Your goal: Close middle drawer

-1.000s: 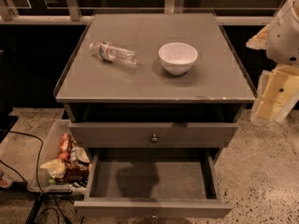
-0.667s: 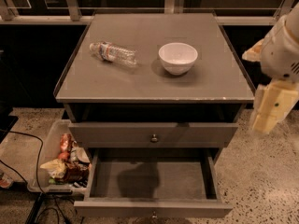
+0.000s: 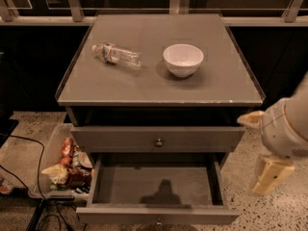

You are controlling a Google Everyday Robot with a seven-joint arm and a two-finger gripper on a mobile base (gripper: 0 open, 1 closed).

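- One tabletop (image 3: 159, 88) is filling the upper middle of the view; its front edge is overhanging the drawers beneath, and a railing is running behind it.
- The middle drawer (image 3: 144, 184) is standing pulled far out toward the camera, its inside bare, with open speckled floor (image 3: 284, 215) lying to its right.
- One upper drawer (image 3: 115, 139) is sitting just above it, pushed in much further.
- My claw (image 3: 269, 174) is hanging low at the right, over that open floor, apart from the cabinet and level with the middle drawer's right side; it is mostly open.
- One clear bin (image 3: 41, 172) of snack packets is sitting just beside the drawer's left side, crowding that edge.
- One white bowl (image 3: 183, 59) is standing upright on the tabletop.
- One plastic bottle (image 3: 117, 56) is lying on its side left of the bowl, its label unreadable.
- Two round knobs are showing, one on each drawer front.
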